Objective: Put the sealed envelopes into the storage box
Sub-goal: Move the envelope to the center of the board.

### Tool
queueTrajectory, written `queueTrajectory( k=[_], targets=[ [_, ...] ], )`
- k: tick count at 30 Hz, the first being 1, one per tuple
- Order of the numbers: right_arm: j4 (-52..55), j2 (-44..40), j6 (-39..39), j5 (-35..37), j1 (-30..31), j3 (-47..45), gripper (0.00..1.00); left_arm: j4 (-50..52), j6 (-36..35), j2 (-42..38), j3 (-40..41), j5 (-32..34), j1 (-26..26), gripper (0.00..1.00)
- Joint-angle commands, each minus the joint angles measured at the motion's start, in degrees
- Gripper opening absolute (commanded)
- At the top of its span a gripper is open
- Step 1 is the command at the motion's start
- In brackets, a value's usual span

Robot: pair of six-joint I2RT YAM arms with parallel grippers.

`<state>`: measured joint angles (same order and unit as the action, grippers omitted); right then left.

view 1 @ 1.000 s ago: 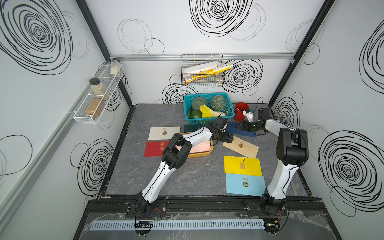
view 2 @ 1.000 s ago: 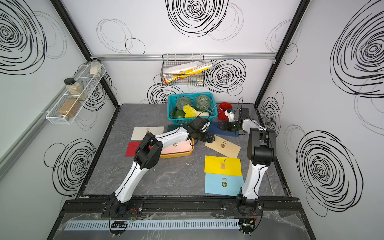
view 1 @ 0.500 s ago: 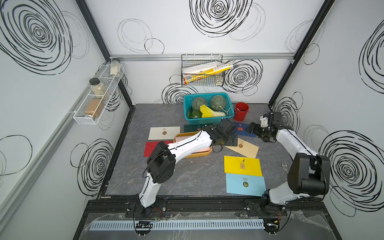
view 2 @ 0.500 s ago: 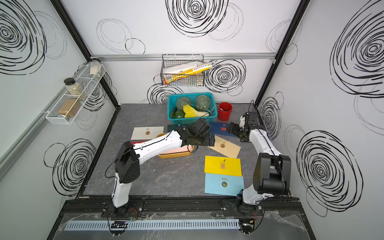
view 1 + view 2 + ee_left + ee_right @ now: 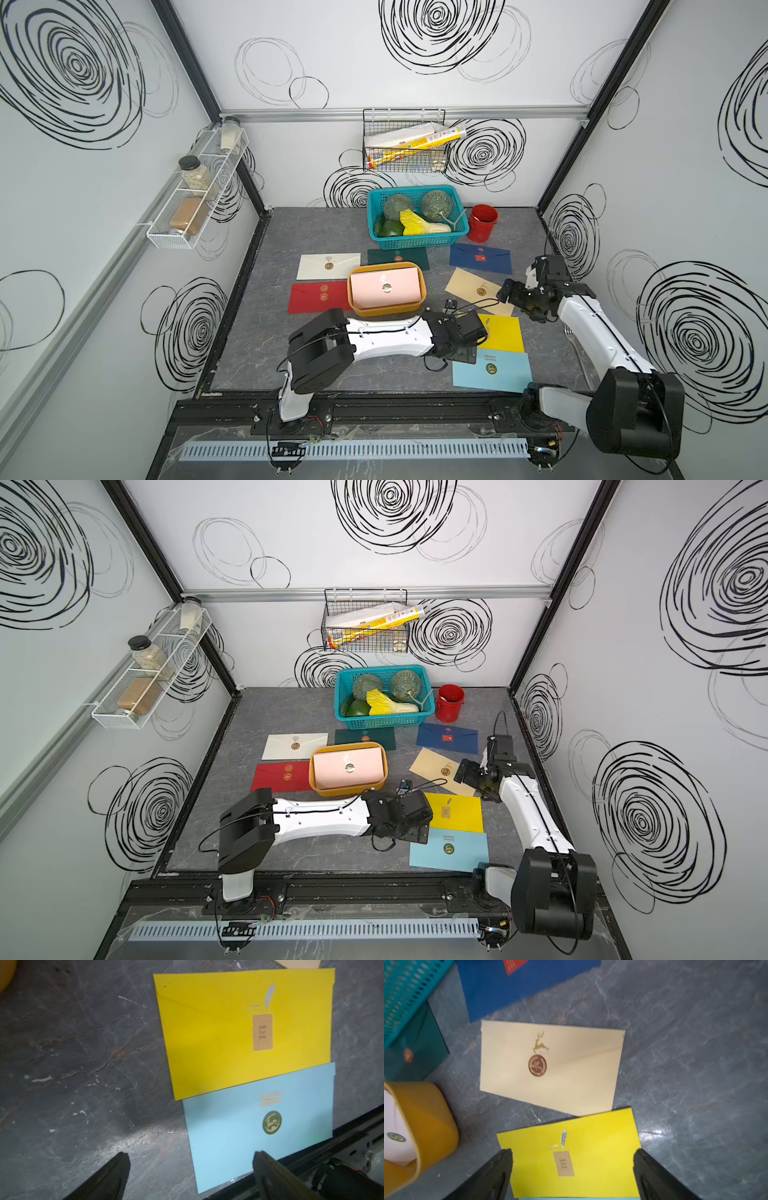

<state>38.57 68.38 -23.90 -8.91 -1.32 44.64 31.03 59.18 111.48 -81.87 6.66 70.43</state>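
The orange storage box (image 5: 388, 310) sits mid-table with a pink envelope (image 5: 384, 286) lying in it. White (image 5: 328, 266), red (image 5: 318, 297), dark green (image 5: 398, 257), navy (image 5: 480, 258), beige (image 5: 476, 287), yellow (image 5: 503, 332) and light blue (image 5: 492, 370) sealed envelopes lie flat around it. My left gripper (image 5: 467, 347) is open and low at the left edges of the yellow (image 5: 245, 1032) and light blue (image 5: 259, 1126) envelopes, holding nothing. My right gripper (image 5: 509, 293) hovers open above the beige envelope's (image 5: 550, 1068) right end; the yellow one (image 5: 571, 1159) shows between its fingers.
A teal basket (image 5: 417, 237) of vegetables and a red bucket (image 5: 482, 222) stand at the back, close behind the dark green and navy envelopes. The black front rail (image 5: 374, 409) runs just past the light blue envelope. A wire basket and a jar shelf hang on the walls.
My left arm swung from the box toward the near right, to the yellow and light blue envelopes. My right arm drew back from the navy envelope by the bucket to above the beige one.
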Motion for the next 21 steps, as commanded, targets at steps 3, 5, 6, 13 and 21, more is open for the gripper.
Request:
queueTrajectory(
  k=[3, 5, 6, 13, 21],
  targets=[
    [4.06, -2.00, -1.07, 0.18, 3.77, -5.24, 0.89, -1.05, 0.47, 2.22, -2.02, 0.88, 0.06, 0.99],
    [4.45, -2.81, -2.24, 0.41, 5.19, -5.89, 0.88, -1.02, 0.41, 1.75, -1.60, 1.10, -0.87, 0.99],
    [5.21, -2.44, -2.43, 0.85, 6.06, -5.67, 0.88, -1.16, 0.33, 1.41, -1.23, 0.77, -1.57, 0.99],
    [4.60, 1.51, -3.76, 1.70, 10.18, -5.24, 0.87, -0.92, -0.71, -2.07, -0.10, 1.45, -4.91, 0.99],
    [-2.00, 6.52, -6.65, -0.09, 11.51, -8.95, 0.87, -1.59, -1.52, -4.94, 1.87, 1.01, -6.79, 0.99]
  ],
)
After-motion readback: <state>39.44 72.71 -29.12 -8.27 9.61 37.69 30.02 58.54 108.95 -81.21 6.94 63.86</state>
